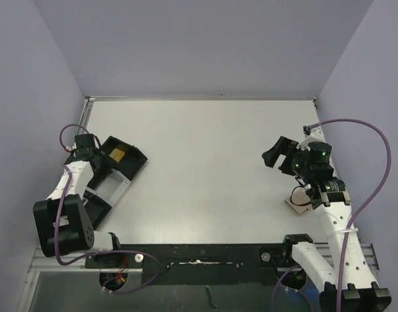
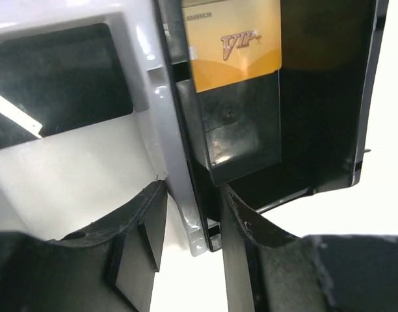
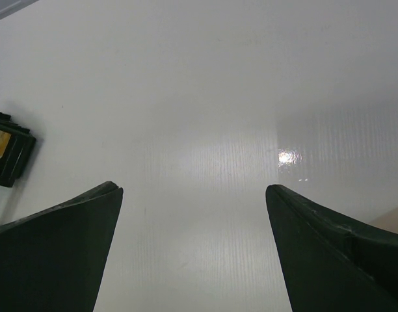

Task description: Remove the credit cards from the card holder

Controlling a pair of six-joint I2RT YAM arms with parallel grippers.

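Note:
An orange credit card (image 2: 235, 42) printed "VIP" lies in the black compartment of the black-and-white card holder; from above it shows as an orange patch (image 1: 116, 155). A dark flat rectangle (image 2: 241, 130) lies partly under it; I cannot tell what it is. My left gripper (image 2: 192, 185) (image 1: 103, 162) straddles the card holder's dividing wall (image 2: 166, 130). Its right finger touches the wall and so does its left. A flat tan piece lies at the right, partly under my right arm. My right gripper (image 1: 277, 155) (image 3: 192, 188) hovers wide open over bare table.
The card holder sits at the table's left side, angled, with a white compartment (image 2: 69, 175) beside the black one. A corner of the flat tan piece shows at the right edge of the right wrist view. Purple walls enclose the table.

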